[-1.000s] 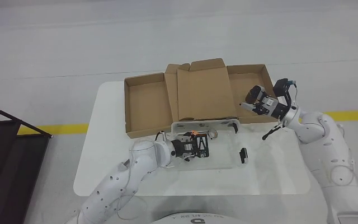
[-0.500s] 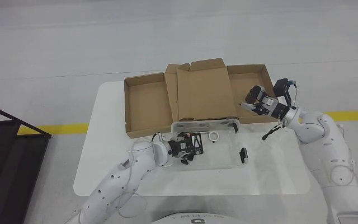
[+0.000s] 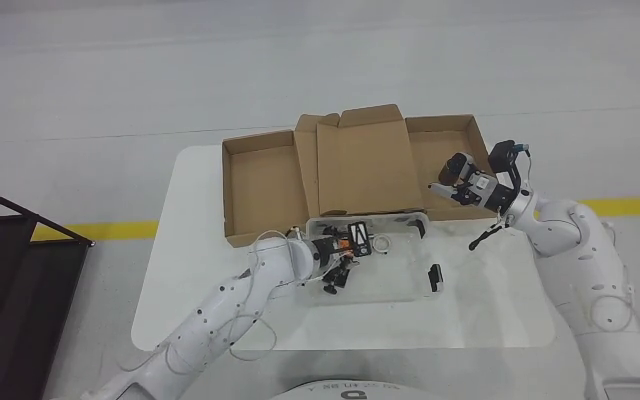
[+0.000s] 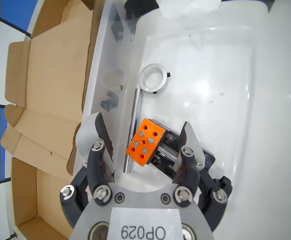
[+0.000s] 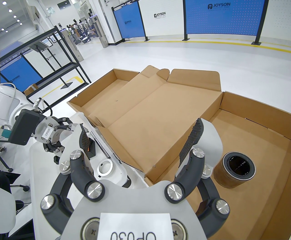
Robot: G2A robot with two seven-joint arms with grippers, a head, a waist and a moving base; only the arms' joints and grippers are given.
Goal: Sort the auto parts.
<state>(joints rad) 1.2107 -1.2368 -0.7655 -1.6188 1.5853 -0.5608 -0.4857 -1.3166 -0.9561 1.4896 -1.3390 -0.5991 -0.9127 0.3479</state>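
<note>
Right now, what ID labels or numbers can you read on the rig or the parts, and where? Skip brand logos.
"OP029": left tag, white, on the base of the left gripper, upside down in its wrist view.
"OP030": right tag, white, on the base of the right gripper, also upside down.
Parts in the clear tray: no print visible.
Wall panels: brand logos only, skipped.

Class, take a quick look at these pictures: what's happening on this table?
A two-armed robot is sorting parts. Its left gripper is open, straddling an orange-and-black clamp in the clear tray, beside a metal rod and a ring. The right gripper hangs open over the cardboard box, where a dark cylinder stands.
</note>
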